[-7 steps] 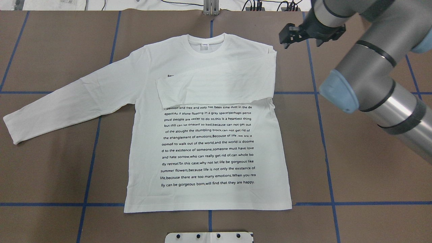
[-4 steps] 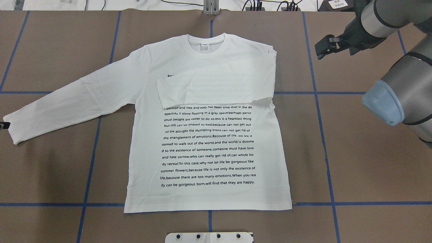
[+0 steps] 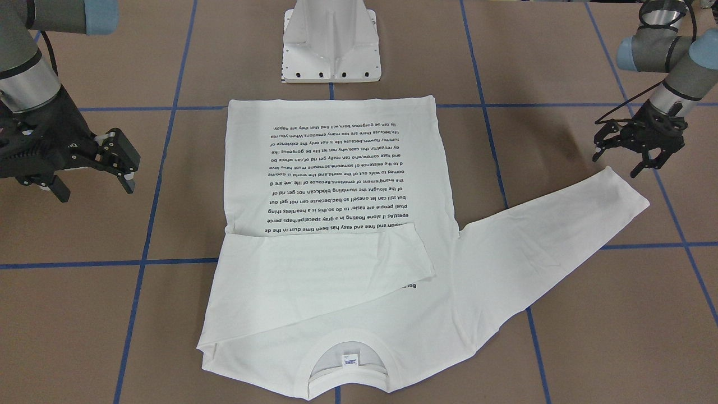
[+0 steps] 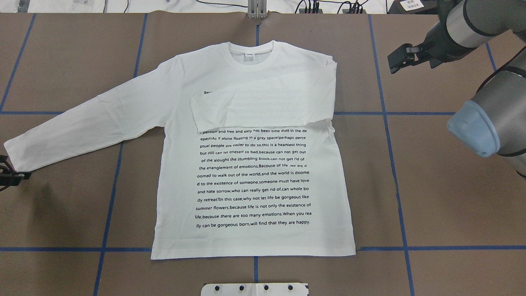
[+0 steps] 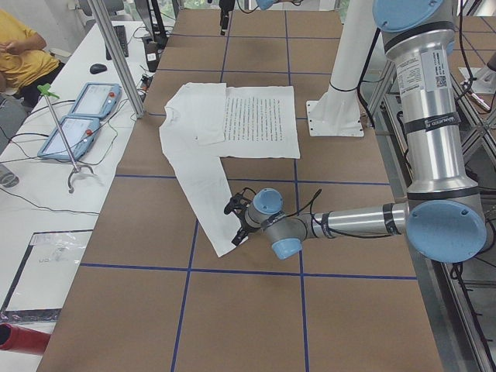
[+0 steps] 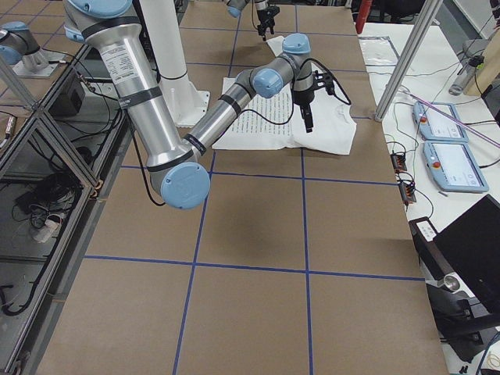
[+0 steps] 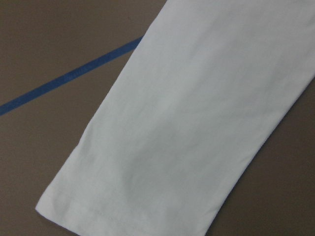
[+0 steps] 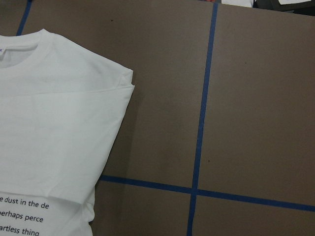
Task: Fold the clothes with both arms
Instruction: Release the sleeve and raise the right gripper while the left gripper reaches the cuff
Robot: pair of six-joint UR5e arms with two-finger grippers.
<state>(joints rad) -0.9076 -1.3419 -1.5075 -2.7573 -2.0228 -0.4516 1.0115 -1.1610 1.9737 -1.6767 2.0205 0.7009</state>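
The white long-sleeved shirt (image 4: 250, 164) lies flat with its black text facing up. One sleeve (image 4: 263, 109) is folded across the chest. The other sleeve (image 4: 82, 123) stretches out flat toward the left edge. My left gripper (image 4: 10, 174) hovers open just off that sleeve's cuff (image 3: 622, 188), holding nothing; in the front view the left gripper (image 3: 617, 164) has its fingers spread. The left wrist view shows the cuff (image 7: 147, 187) from above. My right gripper (image 4: 396, 63) is open and empty over bare table, right of the folded shoulder (image 8: 108, 83).
A white metal stand (image 4: 254, 289) sits at the near table edge by the shirt's hem. Blue tape lines (image 4: 386, 123) cross the brown table. A side desk with tablets (image 5: 81, 116) and a seated person (image 5: 19, 54) lies beyond the table.
My right gripper has swung right, away from the folded shoulder. My left gripper has come into view at the left edge beside the cuff. The shirt has not moved.
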